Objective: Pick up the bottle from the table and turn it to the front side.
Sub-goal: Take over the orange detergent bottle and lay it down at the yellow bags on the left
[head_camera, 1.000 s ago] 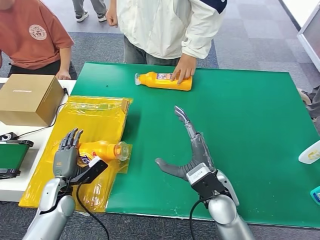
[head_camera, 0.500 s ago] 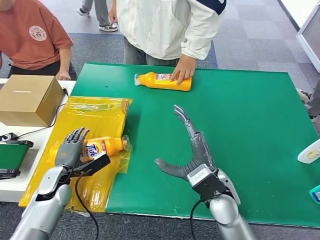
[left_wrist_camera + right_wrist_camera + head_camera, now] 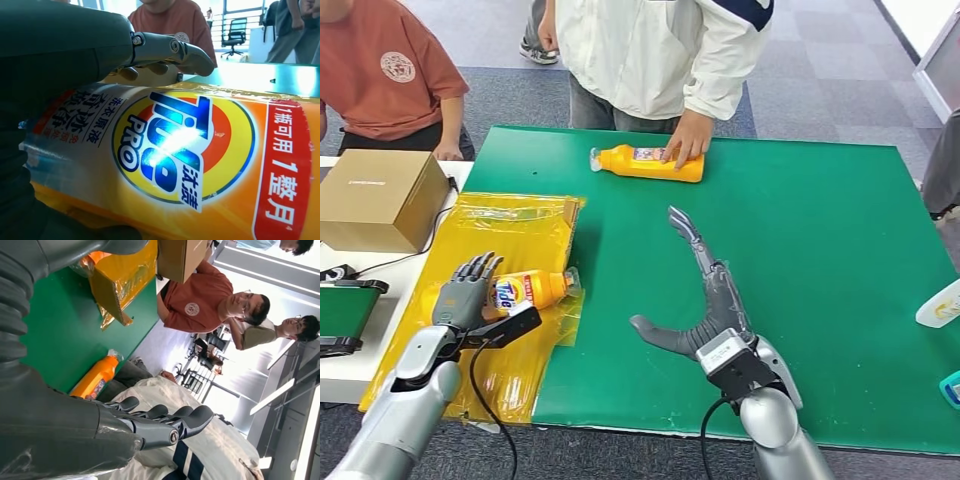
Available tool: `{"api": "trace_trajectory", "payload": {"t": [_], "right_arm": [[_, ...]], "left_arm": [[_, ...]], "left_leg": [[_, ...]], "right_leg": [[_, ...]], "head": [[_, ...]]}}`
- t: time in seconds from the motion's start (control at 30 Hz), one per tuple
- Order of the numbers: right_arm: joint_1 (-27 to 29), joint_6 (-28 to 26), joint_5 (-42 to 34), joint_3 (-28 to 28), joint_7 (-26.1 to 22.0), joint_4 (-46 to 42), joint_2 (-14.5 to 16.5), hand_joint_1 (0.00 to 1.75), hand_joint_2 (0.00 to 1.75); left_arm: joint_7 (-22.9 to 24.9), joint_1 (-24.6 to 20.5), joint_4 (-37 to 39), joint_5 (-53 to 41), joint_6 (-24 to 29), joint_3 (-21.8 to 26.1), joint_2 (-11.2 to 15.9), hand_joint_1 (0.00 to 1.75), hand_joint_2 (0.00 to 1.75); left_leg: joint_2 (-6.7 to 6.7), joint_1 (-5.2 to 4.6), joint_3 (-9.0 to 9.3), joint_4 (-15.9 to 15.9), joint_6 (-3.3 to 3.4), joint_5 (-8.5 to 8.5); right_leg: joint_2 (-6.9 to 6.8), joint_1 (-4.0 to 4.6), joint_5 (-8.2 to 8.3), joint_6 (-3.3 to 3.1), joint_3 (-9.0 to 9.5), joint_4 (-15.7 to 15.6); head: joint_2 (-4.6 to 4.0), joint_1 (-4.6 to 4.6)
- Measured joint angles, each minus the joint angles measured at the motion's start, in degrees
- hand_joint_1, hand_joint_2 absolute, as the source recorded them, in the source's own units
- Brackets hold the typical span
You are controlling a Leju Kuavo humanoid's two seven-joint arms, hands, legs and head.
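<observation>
An orange Tide bottle (image 3: 535, 290) lies on its side over the yellow plastic sheet (image 3: 509, 235), cap pointing right and its Tide label (image 3: 181, 160) facing up. My left hand (image 3: 463, 292) is open at its base end, with the fingers (image 3: 173, 50) stretched over the bottle and the bottle close against the palm. My right hand (image 3: 705, 300) is held open above the green mat (image 3: 810, 250), fingers spread, holding nothing. A second orange bottle (image 3: 646, 162) lies at the mat's far edge under a person's hand (image 3: 686, 138); the right wrist view shows this second bottle (image 3: 96, 377) too.
A cardboard box (image 3: 376, 195) sits on the white table to the left, with a cable beside it. Two people stand or sit along the far edge. A white object (image 3: 943, 305) and a teal one (image 3: 952, 388) sit at the right edge.
My left hand has rolled the bottle, so the Tide label now faces up, and the arm has swung slightly left. The right hand has stayed still.
</observation>
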Motion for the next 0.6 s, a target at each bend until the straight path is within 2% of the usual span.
{"api": "trace_trajectory", "payload": {"t": [0.27,0.4,0.6], "right_arm": [[0.0,-0.2,0.2,0.0,-0.2,0.0,0.0,0.0,1.75],[0.0,-0.7,0.9,0.0,-0.4,0.0,0.0,0.0,1.75],[0.6,-1.2,2.5,-0.3,-0.4,-0.4,0.0,0.0,1.75]], "left_arm": [[-1.1,-0.5,0.0,-0.2,-1.4,-2.2,1.7,0.0,1.75],[-1.9,0.0,-1.5,0.3,-2.1,-3.6,2.8,0.0,0.0],[-1.3,2.4,-8.4,0.0,-4.3,-6.4,4.6,0.0,0.0]], "left_leg": [[0.0,0.0,0.06,0.0,0.0,0.0],[0.0,0.0,0.06,0.0,0.0,0.0],[0.0,0.0,-0.02,0.0,0.01,-0.01]], "right_leg": [[0.0,0.0,0.0,0.0,0.05,0.0],[0.0,0.0,0.0,0.0,0.05,0.0],[0.02,0.0,0.0,0.0,-0.06,0.0]], "head": [[-0.02,0.01],[-0.02,0.0],[-0.01,0.0]]}}
